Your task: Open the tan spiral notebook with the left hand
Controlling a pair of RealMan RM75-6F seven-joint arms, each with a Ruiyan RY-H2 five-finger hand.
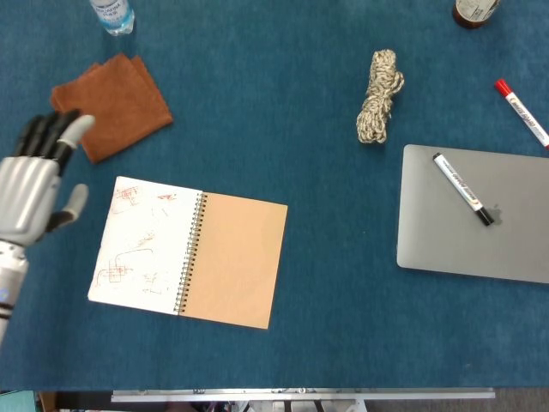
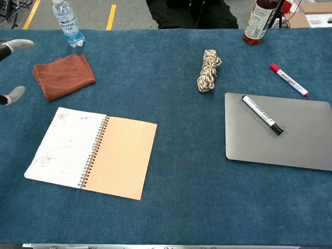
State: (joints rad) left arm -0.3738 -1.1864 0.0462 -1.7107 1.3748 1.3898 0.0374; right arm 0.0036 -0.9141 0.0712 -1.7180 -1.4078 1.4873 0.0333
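Note:
The tan spiral notebook (image 1: 193,253) (image 2: 96,150) lies open and flat on the blue table, a white page with red scribbles on the left and a tan sheet on the right of the spiral. My left hand (image 1: 34,184) (image 2: 10,70) hangs at the far left edge, apart from the notebook, fingers spread and empty. Only its fingertips (image 2: 15,44) show in the chest view. My right hand is out of sight.
A brown cloth (image 1: 110,105) lies behind the notebook, next to a water bottle (image 2: 67,23). A rope bundle (image 1: 378,94) sits mid-table. On the right lie a grey laptop (image 1: 506,227) with a black marker (image 1: 461,188) on it, a red marker (image 1: 521,112) and a brown bottle (image 2: 258,21).

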